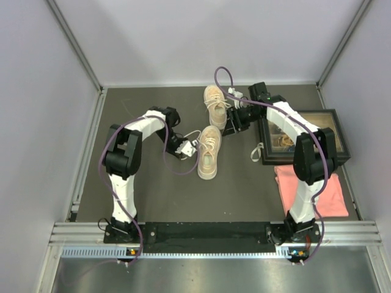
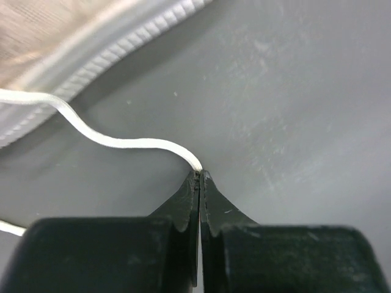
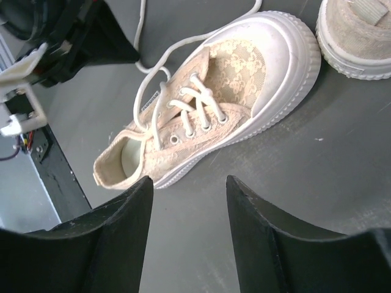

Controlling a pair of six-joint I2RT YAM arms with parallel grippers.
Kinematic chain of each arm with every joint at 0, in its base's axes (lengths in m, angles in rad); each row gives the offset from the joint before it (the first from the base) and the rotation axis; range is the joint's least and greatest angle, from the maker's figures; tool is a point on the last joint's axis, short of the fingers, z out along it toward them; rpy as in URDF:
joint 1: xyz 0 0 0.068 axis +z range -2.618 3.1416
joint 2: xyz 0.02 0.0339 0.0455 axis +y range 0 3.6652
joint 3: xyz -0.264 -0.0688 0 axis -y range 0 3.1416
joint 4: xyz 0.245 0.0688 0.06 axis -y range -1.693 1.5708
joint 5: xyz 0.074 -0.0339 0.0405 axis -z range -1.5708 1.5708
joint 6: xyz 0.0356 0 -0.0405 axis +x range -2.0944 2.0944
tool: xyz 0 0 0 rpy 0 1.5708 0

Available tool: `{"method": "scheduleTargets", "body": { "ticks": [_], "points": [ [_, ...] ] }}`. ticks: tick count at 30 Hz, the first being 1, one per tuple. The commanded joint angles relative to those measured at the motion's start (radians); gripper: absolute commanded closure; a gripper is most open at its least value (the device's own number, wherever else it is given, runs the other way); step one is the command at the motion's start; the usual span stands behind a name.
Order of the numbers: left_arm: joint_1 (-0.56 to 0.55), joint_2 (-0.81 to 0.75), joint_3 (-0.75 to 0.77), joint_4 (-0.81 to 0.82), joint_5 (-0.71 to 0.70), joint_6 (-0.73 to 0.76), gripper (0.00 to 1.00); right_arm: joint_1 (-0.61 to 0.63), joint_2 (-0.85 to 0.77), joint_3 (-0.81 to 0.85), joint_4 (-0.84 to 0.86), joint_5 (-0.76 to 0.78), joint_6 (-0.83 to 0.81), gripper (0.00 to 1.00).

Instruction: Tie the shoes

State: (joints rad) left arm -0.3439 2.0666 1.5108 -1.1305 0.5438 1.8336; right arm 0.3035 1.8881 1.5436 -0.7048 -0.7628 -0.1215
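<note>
The left gripper [image 2: 200, 176] has its jaws pressed together on the very tip of a lace [image 2: 122, 141]; only the end is caught. From the jaws the lace runs slack, away and to the left, lying on the table [image 2: 293, 91], then on to the ribbed sole of the shoe [image 2: 91, 55] just beyond.

The right gripper [image 3: 186, 186] has its jaws spread and holds nothing. The same shoe [image 3: 208, 116] lies just ahead of it, untied, with its loose laces trailing away past the far side. The second shoe [image 3: 357, 30] sits further ahead and to the right, close to the first one's toe.

The main risk is that thin grip. A pull on the slack would probably slide the tip out of the jaws. If the grip holds, nothing pins the shoe, so a pull may drag or turn it rather than draw the lace. Nothing holds the other lace end, which leaves nothing to cross.
</note>
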Motion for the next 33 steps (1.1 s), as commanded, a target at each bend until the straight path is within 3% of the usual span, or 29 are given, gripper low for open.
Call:
{"method": "scheduleTargets", "body": {
  "ticks": [1,5,14,21,25,33],
  "points": [
    [-0.003,-0.101,-0.003,-0.006,0.143,-0.098,1.00,0.008,0.012,0.030,0.059,-0.041,0.033,0.50],
    [-0.003,-0.172,0.000,0.008,0.249,-0.206,1.00,0.022,0.029,0.032,0.068,-0.032,0.039,0.51],
    [-0.030,-0.264,-0.034,0.115,0.338,-0.457,1.00,0.074,0.052,0.036,0.074,-0.066,0.039,0.57],
    [-0.075,-0.332,-0.107,0.326,0.392,-0.759,1.00,0.091,0.085,0.041,0.073,-0.084,0.043,0.57],
    [-0.116,-0.393,-0.216,0.576,0.371,-0.977,1.00,0.092,0.104,0.041,0.071,-0.090,0.049,0.57],
    [-0.173,-0.431,-0.304,0.797,0.279,-1.161,1.00,0.097,0.121,0.041,0.061,-0.113,0.057,0.57]
  ]
}}
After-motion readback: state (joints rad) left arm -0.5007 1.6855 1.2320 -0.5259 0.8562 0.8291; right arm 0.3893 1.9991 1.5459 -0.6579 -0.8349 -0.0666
